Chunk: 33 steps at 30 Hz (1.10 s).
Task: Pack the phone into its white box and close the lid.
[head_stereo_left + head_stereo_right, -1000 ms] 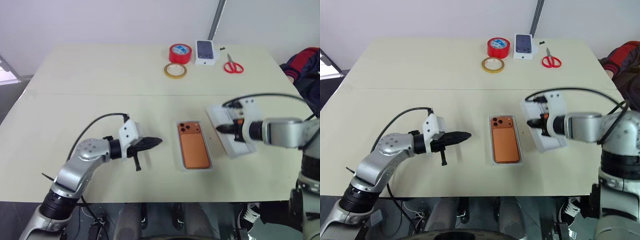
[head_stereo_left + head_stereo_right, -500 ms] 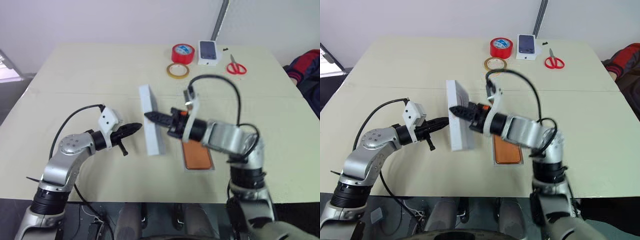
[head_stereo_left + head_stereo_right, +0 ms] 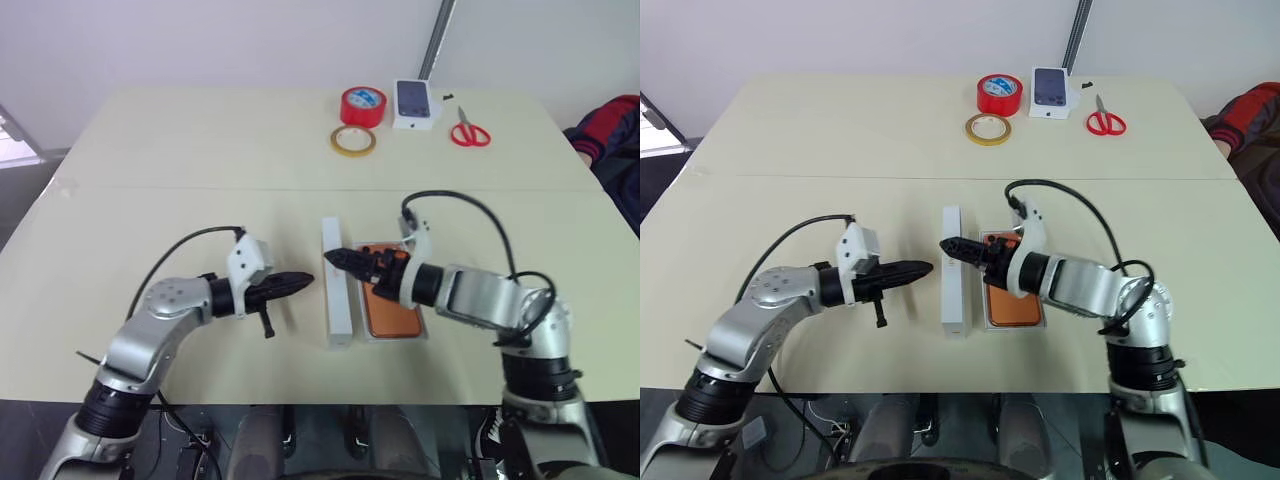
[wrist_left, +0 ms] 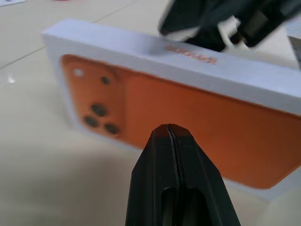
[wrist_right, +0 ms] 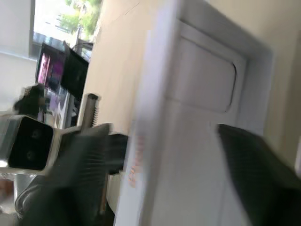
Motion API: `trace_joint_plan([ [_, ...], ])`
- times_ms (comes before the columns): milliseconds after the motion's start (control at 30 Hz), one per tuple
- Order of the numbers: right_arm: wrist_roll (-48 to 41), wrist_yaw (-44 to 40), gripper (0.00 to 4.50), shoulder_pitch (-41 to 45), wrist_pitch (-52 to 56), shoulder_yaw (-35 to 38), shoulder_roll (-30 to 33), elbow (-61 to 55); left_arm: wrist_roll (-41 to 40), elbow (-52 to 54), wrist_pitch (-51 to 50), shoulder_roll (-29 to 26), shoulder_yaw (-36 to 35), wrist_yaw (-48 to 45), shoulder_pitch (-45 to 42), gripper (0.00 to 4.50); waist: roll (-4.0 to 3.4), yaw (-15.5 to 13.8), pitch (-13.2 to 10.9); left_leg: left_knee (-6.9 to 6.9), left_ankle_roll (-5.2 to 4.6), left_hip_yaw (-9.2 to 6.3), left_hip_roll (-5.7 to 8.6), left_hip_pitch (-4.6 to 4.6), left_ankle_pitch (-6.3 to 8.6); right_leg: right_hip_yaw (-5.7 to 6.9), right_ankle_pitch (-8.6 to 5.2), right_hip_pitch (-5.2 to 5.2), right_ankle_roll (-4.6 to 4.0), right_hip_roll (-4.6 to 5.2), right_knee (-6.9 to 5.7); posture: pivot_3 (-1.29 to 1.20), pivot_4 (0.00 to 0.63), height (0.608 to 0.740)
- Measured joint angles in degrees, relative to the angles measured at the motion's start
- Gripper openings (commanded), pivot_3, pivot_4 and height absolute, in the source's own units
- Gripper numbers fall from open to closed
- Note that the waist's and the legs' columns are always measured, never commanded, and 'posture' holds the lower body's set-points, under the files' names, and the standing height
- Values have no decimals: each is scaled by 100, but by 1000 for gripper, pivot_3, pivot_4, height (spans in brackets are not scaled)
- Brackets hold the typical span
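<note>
The lid (image 3: 337, 295) stands on its long edge on the table, just left of the white box (image 3: 396, 338). Its top, printed with an orange phone picture (image 4: 188, 136), faces my left gripper (image 3: 303, 280). That gripper is shut and points at the lid from a short gap away. The lid's hollow side (image 5: 197, 122) faces my right gripper (image 3: 341, 258), which is open at the lid's upper edge with its fingers (image 5: 256, 169) spread wide. The orange phone (image 3: 392, 312) lies back-up in the white box, its upper part hidden under my right gripper.
At the far side of the table lie a red tape roll (image 3: 362, 105), a yellow tape ring (image 3: 351, 141), a small white box printed with a dark phone (image 3: 415, 103) and red scissors (image 3: 467, 131). A person's sleeve (image 3: 612, 130) shows at the right edge.
My right gripper carried the lid from the box's right side across to its left, set it down on edge and opened. My left gripper stayed shut, near the same spot.
</note>
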<state>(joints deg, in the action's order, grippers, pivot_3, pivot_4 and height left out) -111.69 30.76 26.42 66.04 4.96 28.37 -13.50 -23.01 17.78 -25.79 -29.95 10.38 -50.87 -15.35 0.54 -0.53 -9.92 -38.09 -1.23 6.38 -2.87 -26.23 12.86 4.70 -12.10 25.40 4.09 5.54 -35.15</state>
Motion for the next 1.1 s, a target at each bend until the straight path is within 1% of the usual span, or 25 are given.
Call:
trace_joint_plan([
  [100, 36, -399, 4436, 385, 240, -33, 1024, 15, 127, -183, 1, 247, 250, 38, -245, 0, -3, -21, -2, 1, -1, -2, 3, -2, 0, 1, -2, 0, 1, 1, 3, 0, 150, 736],
  [133, 203, -584, 4436, 480, 375, -45, 1430, 22, 187, -289, 2, 350, 342, 58, -346, 0, -2, -27, -2, 1, -1, -4, 3, -5, 0, 3, -2, 1, 2, 1, 3, 0, 150, 736],
  [167, 409, -748, 4436, 555, 467, -60, 1702, 32, 258, -366, 3, 423, 439, 78, -427, 0, -2, -21, -1, 1, -1, -4, 3, -5, 0, 2, -2, 1, 2, 1, 4, 0, 150, 736],
  [233, 987, -1148, 4436, 623, 538, -122, 1983, 40, 390, -493, 6, 602, 611, 116, -582, 0, 0, -14, 0, 0, -1, -3, 3, -4, 0, 3, -2, 1, 2, 0, 4, 0, 150, 736],
  [267, 1459, -1458, 3931, 642, 561, -249, 2136, 18, 452, -560, 21, 722, 710, 136, -650, 0, -3, -13, 0, -1, -2, -1, 3, -4, -1, 2, -1, 1, 2, 0, 2, 0, 150, 736],
  [300, 1887, -1745, 3561, 662, 570, -371, 2271, 2, 513, -601, 34, 811, 793, 149, -689, 0, -3, -13, 0, -1, -2, -2, 3, -5, -1, 3, -1, 3, 3, -1, 2, 0, 150, 736],
  [367, 2638, -2315, 2568, 716, 556, -517, 2485, -37, 594, -662, 39, 882, 913, 165, -699, 0, -4, -9, 0, -1, -2, -2, 3, -5, -1, 2, -1, 5, 3, -1, 0, 0, 150, 736],
  [433, 3199, -2806, 1438, 739, 469, -621, 2626, -91, 625, -689, 39, 897, 910, 194, -699, 0, -4, -15, 0, -1, -2, -4, 2, -5, -1, 3, -1, 5, 4, -4, -1, 0, 150, 736],
  [467, 3635, -3144, 986, 746, 379, -778, 2770, -181, 622, -688, 39, 905, 891, 229, -697, 0, -4, -18, 0, -2, -2, -5, 1, -5, -1, 3, -1, 5, 4, -4, -2, 0, 150, 736],
  [500, 4040, -3458, 431, 747, 283, -950, 2935, -281, 615, -687, 33, 927, 861, 262, -688, 0, -5, -18, -1, -2, -2, -5, 0, -5, -1, 3, -2, 6, 3, -4, -2, 0, 150, 736],
  [533, 4484, -3796, 13, 747, 120, -1137, 3084, -389, 601, -681, 20, 937, 807, 305, -672, 0, -4, -19, -1, -2, -2, -5, 1, -5, -1, 4, -2, 6, 3, -3, -1, 0, 150, 736],
  [633, 5776, -4654, 13, 704, -482, -1718, 3539, -755, 474, -562, -133, 892, 442, 483, -593, 0, -5, -14, -1, -3, -1, -6, 2, -6, -1, 3, -3, 9, 4, 0, 0, 0, 150, 736],
  [733, 6823, -5355, 13, 468, -1069, -2119, 3842, -997, 367, -390, -388, 623, 92, 599, -509, 0, -4, -13, -1, -2, 0, -6, 2, -6, 0, 4, -4, 10, 5, 0, 1, 0, 150, 736],
  [767, 7041, -5567, 13, 374, -1211, -2184, 3855, -1037, 354, -338, -480, 514, 2, 604, -473, 0, -5, -13, -1, -2, 0, -6, 2, -6, 0, 4, -4, 10, 5, 0, 1, 0, 150, 736],
  [867, 7426, -6100, 13, 166, -1438, -2228, 3838, -1198, 360, -126, -688, 81, -32, 505, -326, 0, -5, -11, -2, -2, 0, -4, 2, -6, 0, 4, -3, 10, 5, 0, 1, 0, 150, 736],
  [967, 7725, -6392, 13, 88, -1521, -2223, 3776, -1227, 414, -72, -755, -212, 121, 324, -270, 0, -5, -22, -2, -3, 1, -5, 3, -6, 0, 5, -3, 10, 3, 1, 1, 0, 150, 736],
  [1100, 7965, -6697, 13, 18, -1519, -2220, 3669, -1289, 545, -73, -766, -189, 491, 228, -288, 0, -4, -29, -2, -5, 2, -4, 8, -8, 0, 5, -4, 8, 3, 8, 5, 0, 150, 736],
])
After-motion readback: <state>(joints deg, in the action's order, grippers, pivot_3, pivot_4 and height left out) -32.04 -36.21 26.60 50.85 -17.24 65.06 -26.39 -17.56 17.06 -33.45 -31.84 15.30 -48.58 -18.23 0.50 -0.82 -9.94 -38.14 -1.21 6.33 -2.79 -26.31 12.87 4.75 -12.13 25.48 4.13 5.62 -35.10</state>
